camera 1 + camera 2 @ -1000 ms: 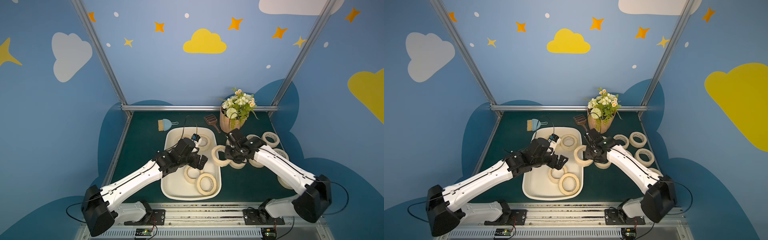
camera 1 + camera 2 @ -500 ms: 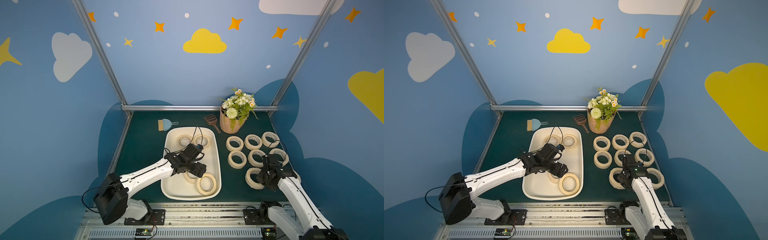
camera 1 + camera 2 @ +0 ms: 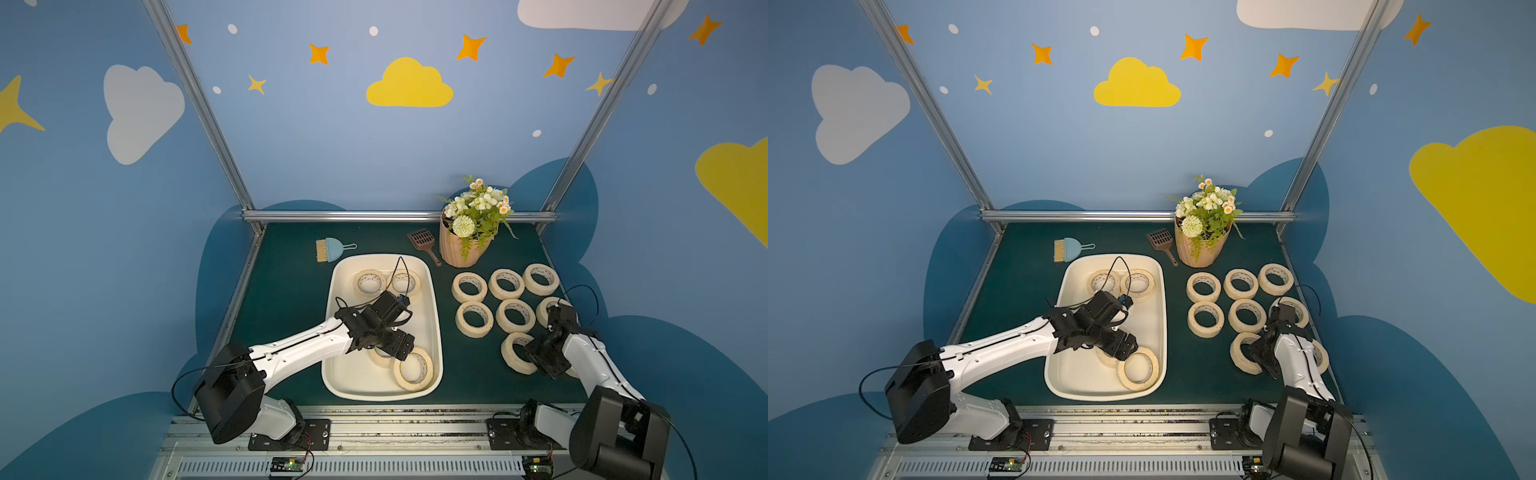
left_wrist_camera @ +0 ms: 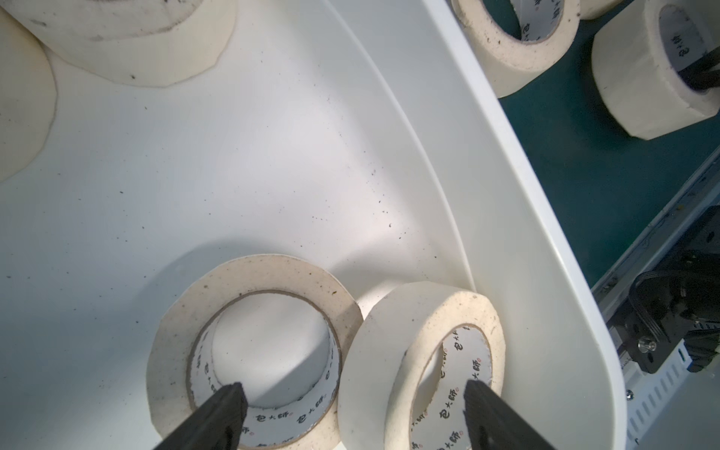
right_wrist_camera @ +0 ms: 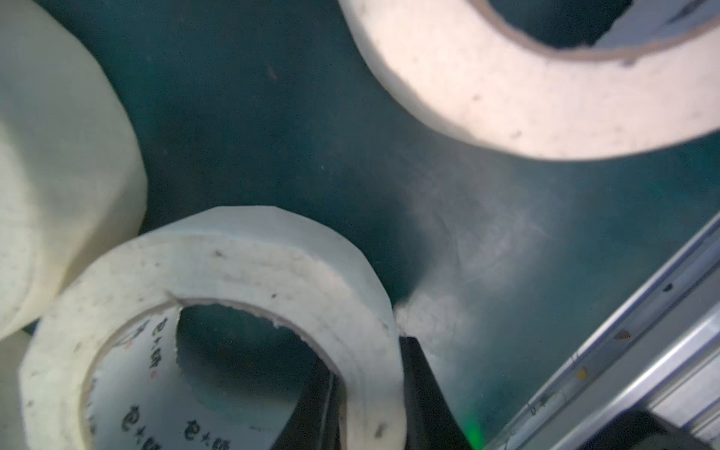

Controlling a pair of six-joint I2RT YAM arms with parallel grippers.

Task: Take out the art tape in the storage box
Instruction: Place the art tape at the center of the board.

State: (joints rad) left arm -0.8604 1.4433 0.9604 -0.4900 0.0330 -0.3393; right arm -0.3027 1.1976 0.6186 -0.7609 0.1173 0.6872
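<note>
The cream-white storage box [image 3: 437, 316] [image 3: 1165, 316] lies mid-table. Two art tape rolls [image 3: 369, 282] lie flat at its far end. At the near end a flat roll [image 4: 249, 296] touches a tilted roll [image 4: 413, 319] leaning on the wall. My left gripper [image 4: 352, 405] [image 3: 401, 349] stands open over them, one finger above each core. Several rolls [image 3: 469, 286] lie on the green mat to the right. My right gripper [image 5: 368, 362] [image 3: 536, 357] is shut on the wall of a tilted roll [image 5: 233, 272] [image 3: 515, 353] just above the mat's near right.
A ribbed pot of flowers [image 3: 461, 249], a brown scoop [image 3: 424, 241] and a blue brush set [image 3: 328, 249] stand behind the box. A metal rail [image 3: 374, 419] runs along the front edge. Frame posts rise at the back corners.
My right arm carried a roll from beside the box to the mat's near right. My left gripper moved toward the box's near end and came down over two rolls, jaws narrowing slightly.
</note>
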